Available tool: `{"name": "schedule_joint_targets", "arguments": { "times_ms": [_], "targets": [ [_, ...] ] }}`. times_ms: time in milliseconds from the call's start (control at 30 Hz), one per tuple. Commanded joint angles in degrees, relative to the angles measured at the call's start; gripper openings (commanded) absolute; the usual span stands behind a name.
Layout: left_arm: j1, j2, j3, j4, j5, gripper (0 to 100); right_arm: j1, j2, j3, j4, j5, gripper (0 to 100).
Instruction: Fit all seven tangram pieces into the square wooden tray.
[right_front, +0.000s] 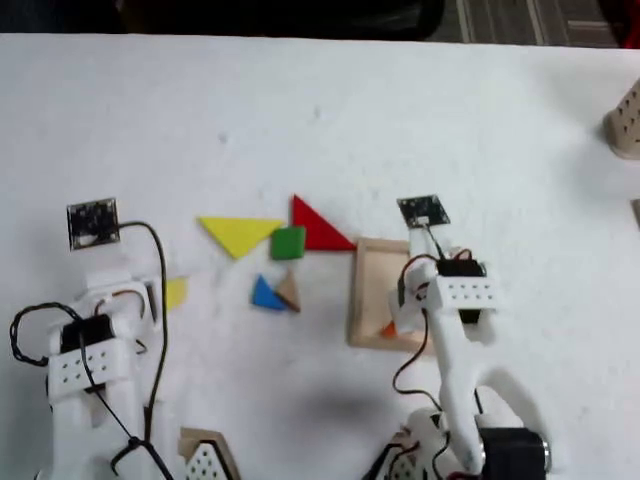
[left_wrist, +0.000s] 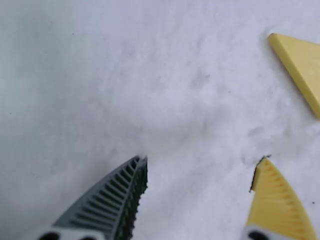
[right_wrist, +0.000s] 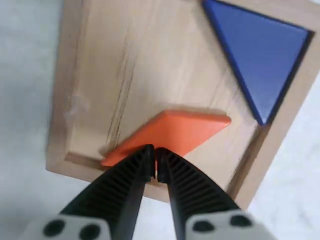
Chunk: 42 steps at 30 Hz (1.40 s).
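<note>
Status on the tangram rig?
Left gripper open over table. Right gripper shut, tips at orange piece in tray. Blue triangle also in; five pieces outside. Nothing in the way.

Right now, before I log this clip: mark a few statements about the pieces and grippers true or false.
1. The left gripper is open. True.
2. The green square lies in the tray. False: it lies on the table, between the yellow triangle and the red triangle.
3. A blue triangle lies in the tray. True.
4. The right gripper is over the yellow triangle. False: it is at the orange piece, over the tray.
</note>
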Motion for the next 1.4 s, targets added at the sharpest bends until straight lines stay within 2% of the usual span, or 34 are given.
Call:
{"name": "schedule_joint_targets", "arguments": {
  "times_ms": [0,133,333,567,867,1067,1200,1367],
  "targets": [
    [0.75,-1.27,-0.53,-1.41,-0.35,35,-2.86,4.26,-0.44,-2.68,0.35,1.7],
    [0.75,-1.27,-0.53,-1.41,-0.35,35,-3.38,5.14,-3.69,-3.30,-0.09,1.7],
    [0.75,-1.27,-0.44,-1.41,-0.35,35,-3.38,5.23,-8.09,-4.62,-8.09,1.7],
    [0.75,-1.27,0.00,-1.41,-0.44,35,-2.07,4.88,-9.23,-10.07,-10.29,1.7],
    [0.75,-1.27,0.00,-1.67,-0.44,35,1.27,5.05,-13.10,1.54,-9.67,1.7],
    [0.75,-1.27,0.26,-2.90,-0.44,35,-7.25,2.95,-5.45,1.98,-1.58,1.6],
    [0.66,-1.27,0.26,-2.90,-0.44,35,-11.47,1.80,-3.96,1.10,-1.41,1.7],
    [0.66,-1.27,0.26,-2.90,-0.44,35,-10.86,7.78,-3.96,-5.32,-4.40,1.7]
  ]
}}
